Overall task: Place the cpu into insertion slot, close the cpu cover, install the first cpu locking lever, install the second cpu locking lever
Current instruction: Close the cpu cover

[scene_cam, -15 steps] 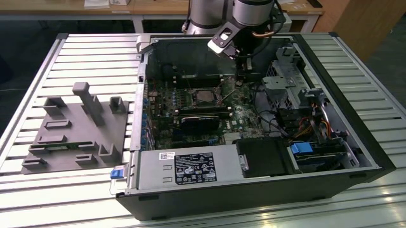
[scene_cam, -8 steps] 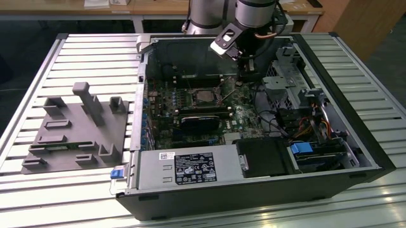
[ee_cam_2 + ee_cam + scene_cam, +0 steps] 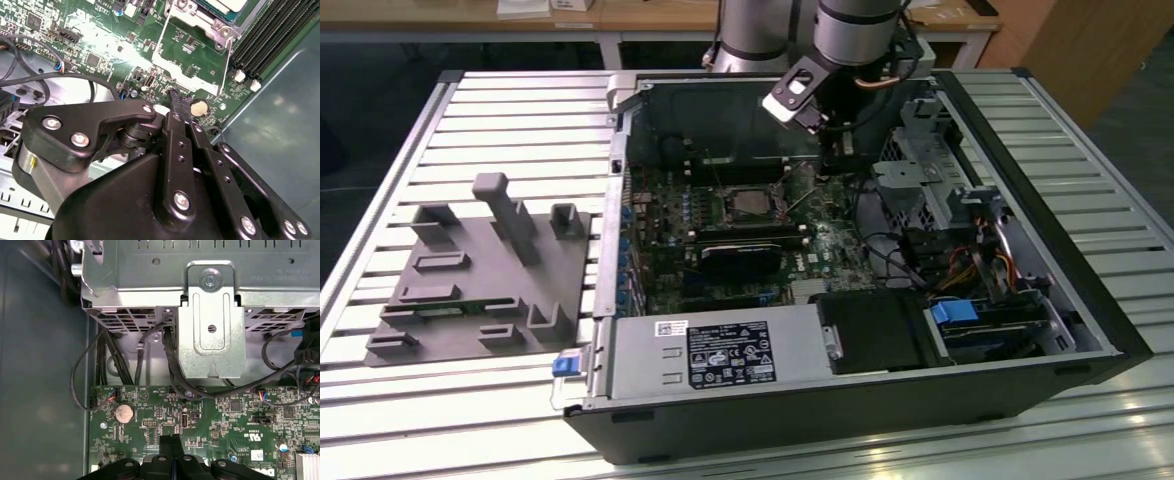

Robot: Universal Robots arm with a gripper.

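- Pincer [image 3: 831, 172]: in the upper middle of the exterior view, inside the open computer case [image 3: 1067, 330]. Its fingers are pressed together in both wrist views [image 3: 176, 99] [image 3: 170, 442], with nothing seen between them.
- Pincer tips: just above the green board, close beside the coin battery [image 3: 199, 106].
- Cpu [image 3: 750, 204]: a silver-grey square lying in the insertion slot [image 3: 720, 205] at the centre of the exterior view, near the pincer.
- Cpu cover [image 3: 172, 69]: a silver frame between the slot and the pincer tips. Green board shows through its cut-out centre.
- Case: on the slatted surface [image 3: 494, 110].
- Grey fixture [image 3: 480, 270]: on the left of the exterior view.
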